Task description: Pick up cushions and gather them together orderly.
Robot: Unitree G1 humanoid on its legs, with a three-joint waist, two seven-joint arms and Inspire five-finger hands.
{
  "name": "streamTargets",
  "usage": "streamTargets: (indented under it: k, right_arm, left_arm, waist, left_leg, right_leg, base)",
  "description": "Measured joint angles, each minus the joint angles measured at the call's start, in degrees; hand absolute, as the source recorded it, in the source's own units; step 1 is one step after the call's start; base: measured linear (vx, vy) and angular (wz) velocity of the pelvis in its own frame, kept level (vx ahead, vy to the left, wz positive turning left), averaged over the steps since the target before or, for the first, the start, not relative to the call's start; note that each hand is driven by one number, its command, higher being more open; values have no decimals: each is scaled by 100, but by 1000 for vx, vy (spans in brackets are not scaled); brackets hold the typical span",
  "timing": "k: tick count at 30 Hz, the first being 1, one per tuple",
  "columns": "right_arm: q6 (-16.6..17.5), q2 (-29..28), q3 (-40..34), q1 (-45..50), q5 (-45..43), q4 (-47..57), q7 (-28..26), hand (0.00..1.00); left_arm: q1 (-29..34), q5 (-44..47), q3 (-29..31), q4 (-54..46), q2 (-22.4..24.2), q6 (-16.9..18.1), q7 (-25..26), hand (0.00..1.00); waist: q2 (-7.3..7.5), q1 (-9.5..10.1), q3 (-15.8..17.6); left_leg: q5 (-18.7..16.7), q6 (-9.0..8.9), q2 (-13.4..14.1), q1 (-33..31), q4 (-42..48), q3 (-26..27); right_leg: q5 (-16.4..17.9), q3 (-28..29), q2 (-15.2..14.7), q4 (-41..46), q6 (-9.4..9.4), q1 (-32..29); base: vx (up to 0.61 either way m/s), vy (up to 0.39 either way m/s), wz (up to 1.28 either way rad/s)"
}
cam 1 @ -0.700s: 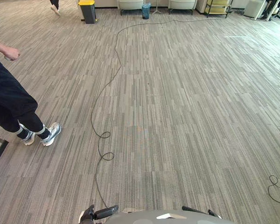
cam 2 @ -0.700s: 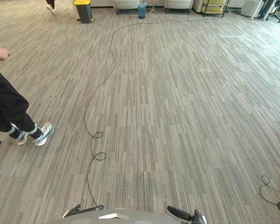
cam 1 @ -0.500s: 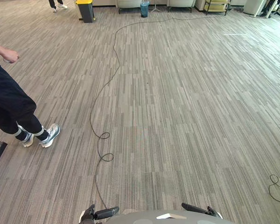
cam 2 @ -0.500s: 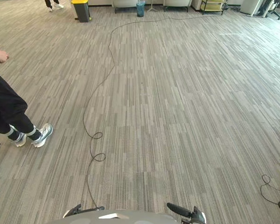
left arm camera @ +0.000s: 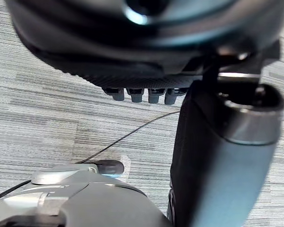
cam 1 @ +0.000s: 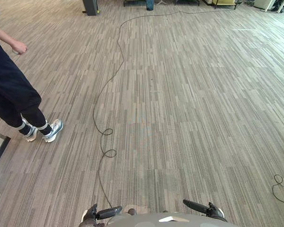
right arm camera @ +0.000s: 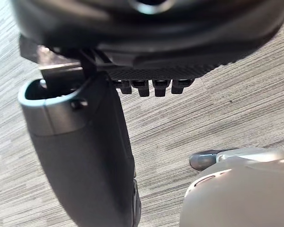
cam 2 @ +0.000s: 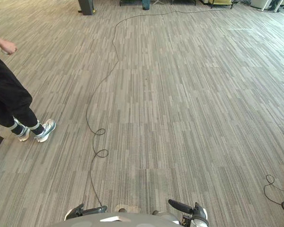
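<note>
My left hand (left arm camera: 146,61) and my right hand (right arm camera: 151,52) hang loose, fingers relaxed, thumbs out, holding nothing. Both are well apart from the person (cam 1: 12,90), who stands on the carpet (cam 1: 189,109). Where the cushions lie I cannot tell. I expect them to be light, soft and squashy, not fragile, with cloth that gives my fingers good purchase. I judge that pressing in on opposite sides with both hands would hold better than pinching a corner, which would let one sag.

Striped grey carpet floor (cam 1: 194,118), person (cam 1: 12,92) in dark clothes at left, perhaps a bin (cam 1: 90,5) far back.
</note>
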State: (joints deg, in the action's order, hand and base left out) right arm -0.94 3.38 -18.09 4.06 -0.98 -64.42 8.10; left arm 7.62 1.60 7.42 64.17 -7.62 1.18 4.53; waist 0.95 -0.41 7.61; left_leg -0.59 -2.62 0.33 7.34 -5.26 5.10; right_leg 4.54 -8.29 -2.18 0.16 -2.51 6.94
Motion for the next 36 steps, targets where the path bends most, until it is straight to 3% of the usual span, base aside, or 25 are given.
streamTargets:
  k: [12,15,17,18,20,22,23,26,28,29,31,33,35,36]
  right_arm:
    - [30,1,-5,-253,87,-4,1,100]
    - [46,-91,-105,-321,81,-2,3,100]
    - [70,-187,-105,-340,64,131,1,100]
    - [72,-206,-109,-339,58,168,7,100]
    - [84,-304,-76,-296,59,410,75,100]
    - [82,-291,-80,-277,52,468,95,100]
    - [85,-248,-82,-256,49,518,118,100]
    - [71,-254,-82,-221,45,518,155,100]
    - [60,-252,-80,-196,43,513,213,100]
    - [49,-236,-72,-164,42,493,218,100]
    - [36,-434,-88,-182,86,483,146,100]
    - [26,-521,-106,-147,85,474,123,100]
    - [37,-526,-106,-143,85,468,112,100]
    - [47,-532,-103,-143,83,485,110,100]
  left_arm:
    - [-135,0,-206,8,-24,-1,-4,100]
    - [-184,2,-200,7,-48,-1,-7,100]
    - [-248,48,-19,-120,-38,1,-3,100]
    - [-246,49,55,-190,-22,3,-18,100]
    - [-224,188,314,-547,35,57,-18,100]
    - [-226,282,348,-610,86,125,-16,100]
    - [-221,347,466,-670,164,162,-15,100]
    - [-254,489,546,-675,211,209,-5,100]
    - [-316,519,552,-672,223,221,19,100]
    - [-294,533,553,-667,219,226,23,100]
    - [-409,528,631,-669,142,243,62,100]
    - [-402,517,737,-654,109,205,62,100]
    - [-405,466,671,-648,80,192,62,100]
    - [-420,458,563,-647,35,189,60,100]
  waist:
    - [-48,-40,49]
    - [-1,-47,95]
    - [16,-15,206]
    - [22,-12,243]
    - [36,29,396]
    - [-56,39,402]
    - [-141,51,406]
    - [-103,139,411]
    - [-90,195,419]
    - [-59,233,397]
    - [130,273,339]
    - [264,319,262]
    - [302,311,236]
    - [351,292,212]
  left_leg:
    - [38,-62,27,-131,31,36]
    - [-149,-146,40,-307,349,101]
    - [-818,-258,250,-995,1932,450]
    - [-894,-274,316,-1113,2266,558]
    - [-1141,-259,706,-1965,4228,890]
    - [-1309,-217,885,-2238,4595,905]
    - [-1327,-154,1081,-2564,4483,1015]
    - [-1147,-153,1105,-2823,3541,1135]
    - [-608,-130,1011,-2905,2780,1164]
    - [-51,43,921,-2819,2741,1265]
    - [-660,344,762,-2925,3263,1415]
    - [-1082,494,729,-2848,3676,1521]
    - [-1492,506,653,-2493,3742,1523]
    - [-1610,514,569,-2284,3657,1522]
  right_leg:
    - [12,-275,25,-105,10,-2]
    - [113,-291,-11,69,91,-91]
    - [292,-227,-3,396,158,-223]
    - [354,-206,-1,453,190,-237]
    - [590,-120,11,727,294,-183]
    - [678,-92,36,800,295,-171]
    - [756,-38,-5,822,249,-141]
    - [941,82,-275,821,39,-41]
    - [1136,144,-531,804,-218,113]
    - [1228,167,-683,763,-313,217]
    - [1005,206,-931,773,-230,273]
    - [945,262,-1103,1271,-327,223]
    - [729,305,-1257,2623,-648,-154]
    - [393,427,-1366,3645,-754,-566]
  base:
    - [6,-28,10]
    - [-44,-6,4]
    - [-65,14,-10]
    - [-66,12,-12]
    - [-23,5,-16]
    - [103,62,-16]
    - [171,120,-15]
    - [323,266,-21]
    - [333,276,-21]
    - [412,298,-20]
    - [582,396,-14]
    - [537,349,-10]
    - [578,361,-1]
    - [495,278,10]
